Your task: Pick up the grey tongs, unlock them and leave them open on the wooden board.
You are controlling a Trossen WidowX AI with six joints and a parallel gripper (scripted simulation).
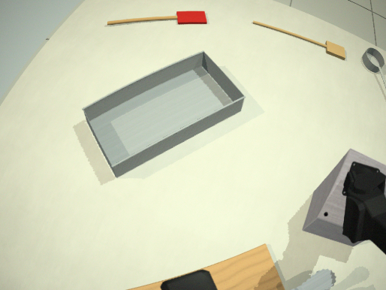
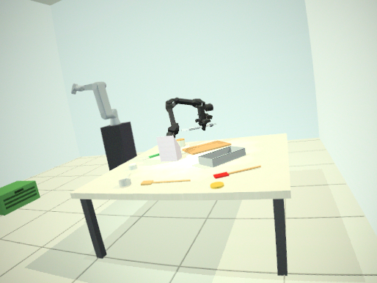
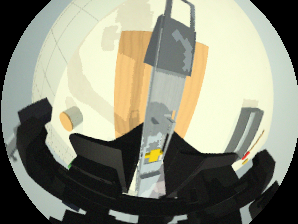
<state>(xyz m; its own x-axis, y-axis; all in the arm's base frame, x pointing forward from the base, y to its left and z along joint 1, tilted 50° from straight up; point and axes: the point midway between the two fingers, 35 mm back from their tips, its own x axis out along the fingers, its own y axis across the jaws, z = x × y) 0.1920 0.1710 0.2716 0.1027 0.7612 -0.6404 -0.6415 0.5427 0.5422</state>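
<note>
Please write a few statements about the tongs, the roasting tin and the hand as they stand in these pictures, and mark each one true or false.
1. The grey tongs are clamped in the hand. True.
2. The tongs lie across the roasting tin. False: the tin holds nothing, and the tongs are up in the air.
3. In the wrist view the wooden board lies under the tongs. True.
4. The tongs rest flat on the board. False: the exterior view shows them held above the table, roughly level.
5. The red spatula lies inside the tin. False: it lies on the table, apart from the tin.
</note>
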